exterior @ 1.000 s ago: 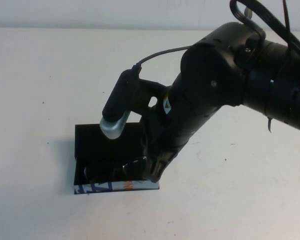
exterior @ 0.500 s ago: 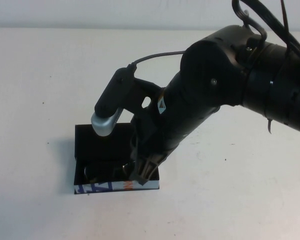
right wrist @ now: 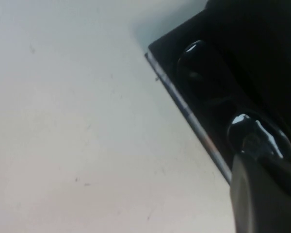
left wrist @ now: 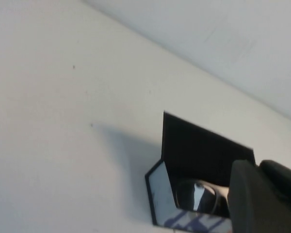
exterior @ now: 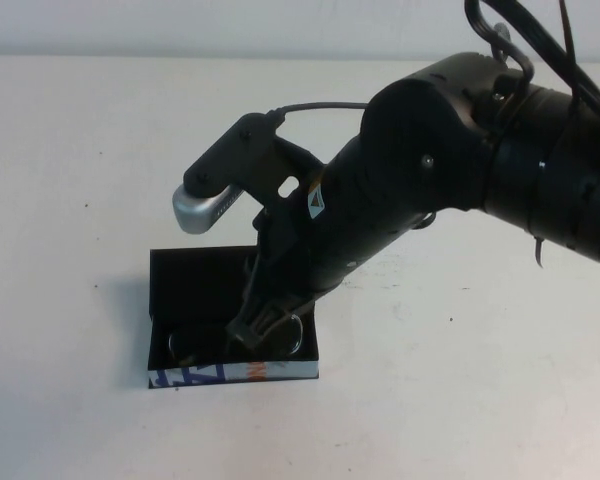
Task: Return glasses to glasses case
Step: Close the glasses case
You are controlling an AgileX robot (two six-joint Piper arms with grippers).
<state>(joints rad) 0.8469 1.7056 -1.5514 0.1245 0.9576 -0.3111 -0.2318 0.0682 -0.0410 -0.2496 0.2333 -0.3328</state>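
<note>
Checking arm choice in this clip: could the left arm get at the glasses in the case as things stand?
Probably not. The right gripper and its arm hang directly over the glasses inside the open glasses case, covering the middle of the opening. The left gripper is out of view, so its start position is unknown.

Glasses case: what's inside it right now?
The glasses lie inside the open case, both lenses visible from the right wrist. The right gripper hangs over the case's middle, hiding that part. The left gripper is out of view.
</note>
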